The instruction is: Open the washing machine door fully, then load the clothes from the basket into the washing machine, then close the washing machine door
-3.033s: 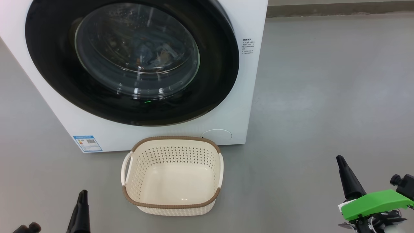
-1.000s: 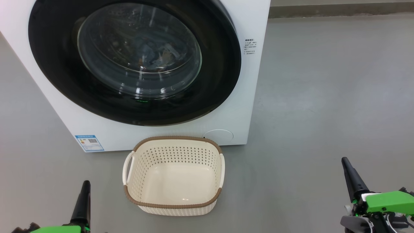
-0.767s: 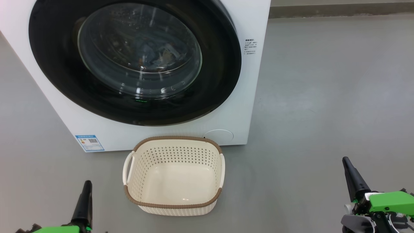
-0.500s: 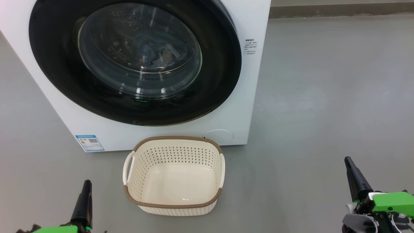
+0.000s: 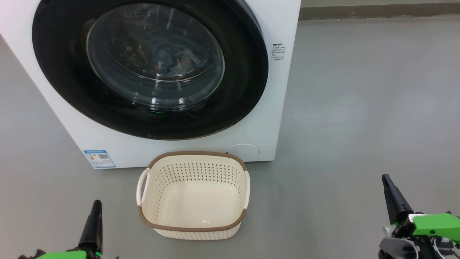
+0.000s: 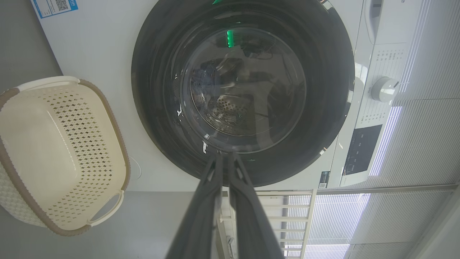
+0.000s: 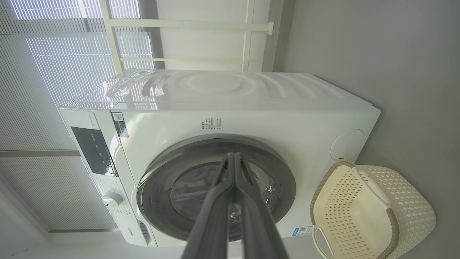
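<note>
The washing machine (image 5: 276, 118) stands far and left, its round black door (image 5: 248, 82) shut flat against the front. Behind the door's glass the blue clothes (image 5: 169, 61) lie inside the drum. The basket (image 5: 196, 154) sits on the grey floor (image 5: 359, 108) just in front of the machine, its bare bottom showing. The left gripper (image 5: 96, 205) hangs near the basket's left and the right gripper (image 5: 386, 178) well to its right, both with fingers pressed together, holding nothing.
</note>
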You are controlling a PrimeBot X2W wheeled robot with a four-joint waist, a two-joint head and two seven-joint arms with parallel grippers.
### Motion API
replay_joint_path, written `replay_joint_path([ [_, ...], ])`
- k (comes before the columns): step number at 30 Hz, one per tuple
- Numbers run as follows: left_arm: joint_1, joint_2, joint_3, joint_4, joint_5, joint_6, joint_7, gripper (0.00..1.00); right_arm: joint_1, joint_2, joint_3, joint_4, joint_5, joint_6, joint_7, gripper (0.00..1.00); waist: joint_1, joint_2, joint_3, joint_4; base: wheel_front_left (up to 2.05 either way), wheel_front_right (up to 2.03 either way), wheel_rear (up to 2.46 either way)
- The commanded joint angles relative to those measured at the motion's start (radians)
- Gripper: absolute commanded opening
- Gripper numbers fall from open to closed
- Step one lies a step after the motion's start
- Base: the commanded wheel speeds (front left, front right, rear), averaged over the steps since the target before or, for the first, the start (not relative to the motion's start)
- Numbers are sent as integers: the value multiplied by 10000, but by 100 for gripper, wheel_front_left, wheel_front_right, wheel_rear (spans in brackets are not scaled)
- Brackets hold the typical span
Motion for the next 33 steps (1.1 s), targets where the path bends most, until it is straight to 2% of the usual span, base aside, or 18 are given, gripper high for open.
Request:
replay_joint_path([
  [1,-430,84,335,-266,-82,-25,70,0,-505,-102,209,-243,20,17,76,0,0,0,0,0,0,0,0],
  [33,-430,83,333,-266,-84,-25,69,0,-507,-82,179,-242,-5,17,101,0,0,0,0,0,0,0,0],
])
